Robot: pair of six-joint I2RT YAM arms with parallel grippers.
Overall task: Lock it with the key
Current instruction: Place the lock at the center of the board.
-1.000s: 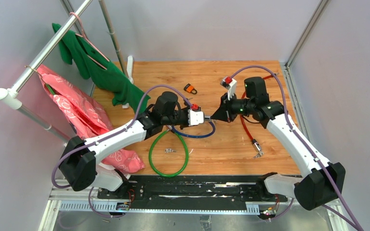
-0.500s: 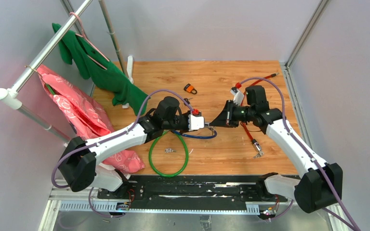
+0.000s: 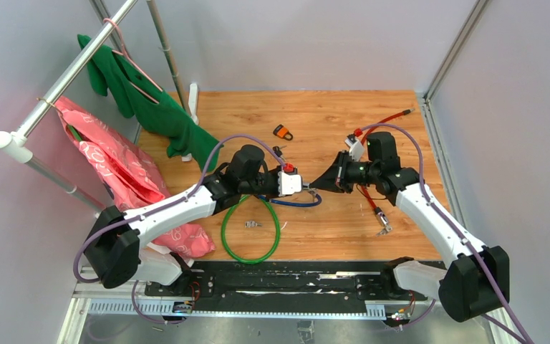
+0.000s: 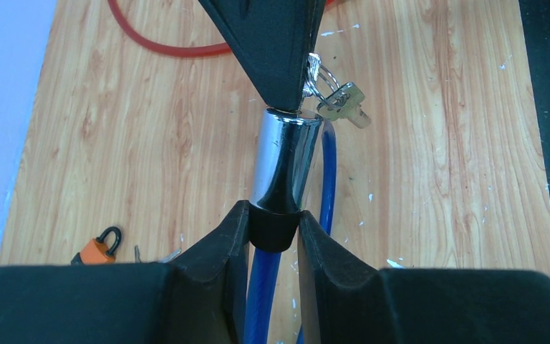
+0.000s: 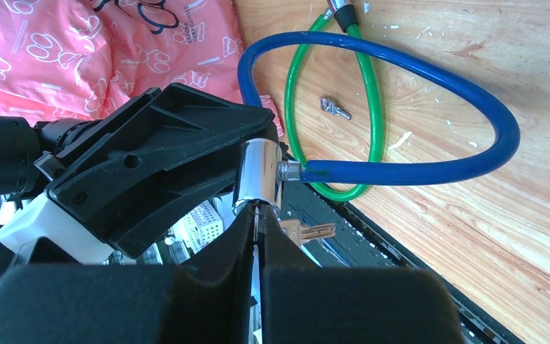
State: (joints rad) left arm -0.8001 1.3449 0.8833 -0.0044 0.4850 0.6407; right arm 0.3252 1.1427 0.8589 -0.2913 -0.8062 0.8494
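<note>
The blue cable lock forms a loop ending in a chrome cylinder, which also shows in the right wrist view. My left gripper is shut on the black collar just below the cylinder. My right gripper is shut on the key, whose thin blade enters the cylinder's end. A spare key on a ring hangs beside it. In the top view the two grippers meet tip to tip, left and right, above the table.
A green cable lock lies near the front with a small key inside its loop. A red cable lock lies under my right arm. An orange padlock sits further back. A green garment and a pink bag hang on the left rack.
My right wrist has turned. The left gripper with the cylinder has shifted slightly. The two grippers now meet at the cylinder.
</note>
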